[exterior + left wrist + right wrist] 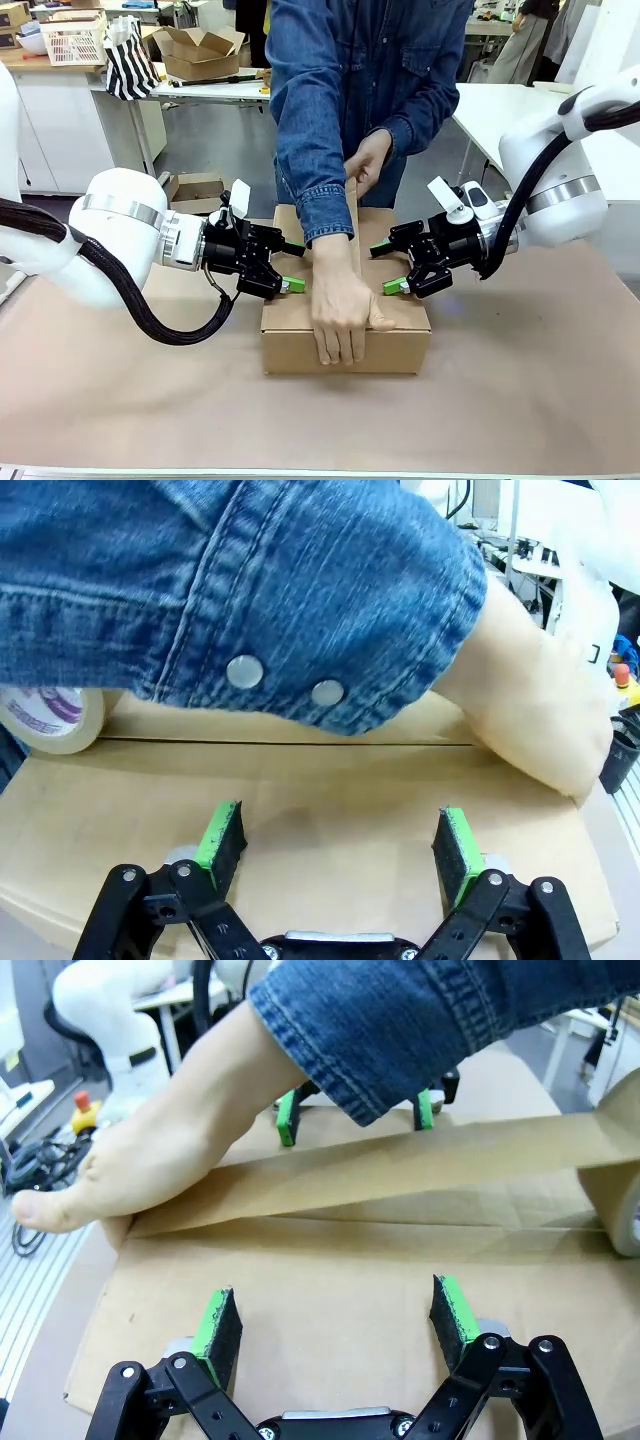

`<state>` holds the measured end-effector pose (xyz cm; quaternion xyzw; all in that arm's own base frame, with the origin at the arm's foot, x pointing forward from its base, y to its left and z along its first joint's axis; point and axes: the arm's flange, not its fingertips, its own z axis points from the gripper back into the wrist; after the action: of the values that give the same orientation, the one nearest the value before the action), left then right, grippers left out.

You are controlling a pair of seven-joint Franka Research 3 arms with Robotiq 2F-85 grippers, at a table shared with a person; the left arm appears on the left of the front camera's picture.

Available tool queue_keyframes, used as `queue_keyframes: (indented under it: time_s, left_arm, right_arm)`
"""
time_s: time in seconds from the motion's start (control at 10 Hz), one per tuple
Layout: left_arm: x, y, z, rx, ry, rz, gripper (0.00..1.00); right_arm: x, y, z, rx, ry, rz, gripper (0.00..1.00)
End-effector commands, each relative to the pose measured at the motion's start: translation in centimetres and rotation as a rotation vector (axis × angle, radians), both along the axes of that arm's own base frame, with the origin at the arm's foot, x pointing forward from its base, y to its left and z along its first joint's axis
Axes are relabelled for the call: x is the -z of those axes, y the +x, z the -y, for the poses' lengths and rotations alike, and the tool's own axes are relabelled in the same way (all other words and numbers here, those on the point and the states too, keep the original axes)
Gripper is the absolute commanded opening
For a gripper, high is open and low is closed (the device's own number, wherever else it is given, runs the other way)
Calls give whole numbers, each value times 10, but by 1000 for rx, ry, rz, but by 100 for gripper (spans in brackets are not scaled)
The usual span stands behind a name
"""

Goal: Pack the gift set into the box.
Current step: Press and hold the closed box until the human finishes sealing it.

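Front: box [345,335] mid-table, flaps closed, so taping is the step in hand. The person's hand [340,300] presses tape [353,225] down at the near edge. Left gripper [283,266] and right gripper [400,268] flank the box, both open, empty.

Left wrist: matte cardboard, flap seam visible, tape roll [50,718] far left.

Right wrist: smooth brown tape strip stretched across the lid. Next probably calls for pressing the strip flat.

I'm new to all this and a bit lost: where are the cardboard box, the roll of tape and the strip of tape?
box [300,345]: front view, its near side wall.
roll of tape [55,720]: left wrist view, its outer rim.
strip of tape [420,1165]: right wrist view, mid-length of the stretched strip.
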<state>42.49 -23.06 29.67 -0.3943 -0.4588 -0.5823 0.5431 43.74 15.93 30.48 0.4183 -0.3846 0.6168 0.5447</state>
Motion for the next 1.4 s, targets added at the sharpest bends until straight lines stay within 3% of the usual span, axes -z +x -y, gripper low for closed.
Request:
queue_keyframes:
  time_s: [0.0, 1.3]
  left_arm:
    - [0, -2, 0, -4, 8, 17, 100]
    - [0, -2, 0, -4, 8, 17, 100]
  right_arm:
    - [0, 0, 0, 0, -6, -2, 100]
    - [0, 0, 0, 0, -6, -2, 100]
